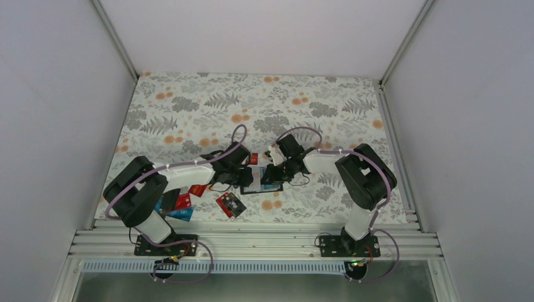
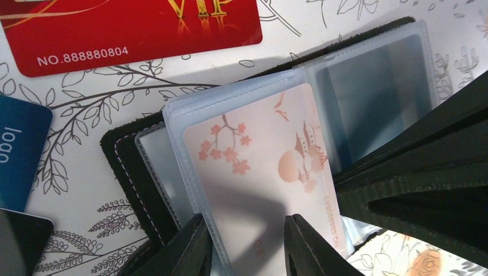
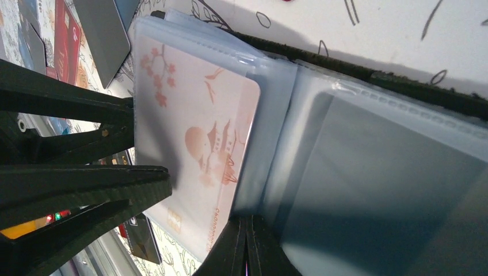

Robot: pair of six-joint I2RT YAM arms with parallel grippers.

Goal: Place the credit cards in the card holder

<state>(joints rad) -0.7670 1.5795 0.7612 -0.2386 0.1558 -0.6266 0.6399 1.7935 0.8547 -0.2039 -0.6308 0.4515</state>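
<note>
— Left hand (image 2: pixel 246 230) first: we see its fingers spread apart, one on each side of the near end of a clear sleeve (image 2: pixel 230 99) in the card holder (image 2: pixel 124 165), not closed on it.
— Agreed. We find the card holder lying open on the worktop (image 2: pixel 115 98), black cover underneath, its sleeves fanned up between the two hands. A pale blossom card (image 2: pixel 259 155) sits inside the sleeve that the left hand straddles.
— And the right hand (image 3: pixel 247 227)?
— Its fingers are pressed together, tips at the fold where the sleeves meet the card holder's spine. Whether a sleeve edge is pinched between them, we cannot tell.
— From the left wrist we see it as a dark wedge lying across the card holder's other sleeves.
— Which loose cards do we have close by?
— A red VIP card (image 2: pixel 132 29) lies flat just beside the card holder's cover, not touching it. A blue card (image 2: pixel 17 149) lies near another edge of that cover, and a dark card (image 2: pixel 20 241) shows only a corner on that same side of the card holder.
— From above, we count more credit cards (image 1: pixel 183 201), red and blue, scattered on the left arm's side of the card holder, and one red card (image 1: pixel 225 201) nearer the arm bases than the card holder.
</note>
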